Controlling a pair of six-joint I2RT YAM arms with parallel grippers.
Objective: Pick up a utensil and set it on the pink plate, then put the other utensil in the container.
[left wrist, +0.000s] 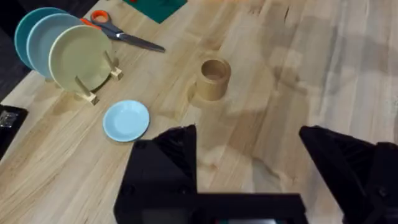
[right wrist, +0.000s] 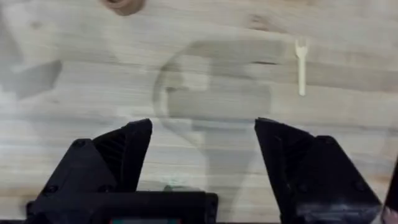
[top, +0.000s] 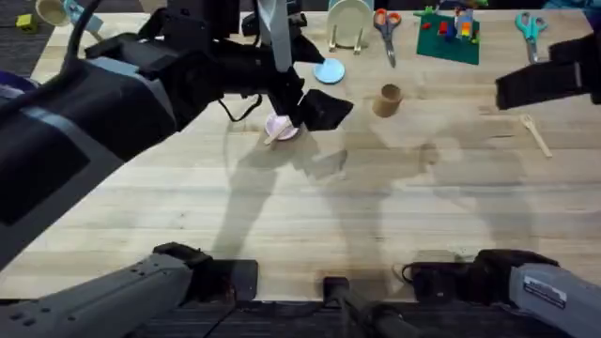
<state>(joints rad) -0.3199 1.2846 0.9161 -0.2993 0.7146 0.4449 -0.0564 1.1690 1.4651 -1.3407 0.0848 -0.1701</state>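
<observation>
Left gripper (left wrist: 249,155): jaws are seen spread, nothing between them; held above the pink plate (top: 280,128).
Spoon (top: 273,134): laid on the pink plate, just beside the left jaws.
Container (left wrist: 213,78): upright, ahead of the left jaws.
Right gripper (right wrist: 203,149): jaws spread, empty.
Fork (right wrist: 301,65): flat on the table (right wrist: 205,81), beyond the right jaws.

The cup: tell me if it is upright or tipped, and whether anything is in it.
Upright and empty. The cup stands on its base, its round mouth facing up, and the left wrist view shows only bare inner wall.
</observation>
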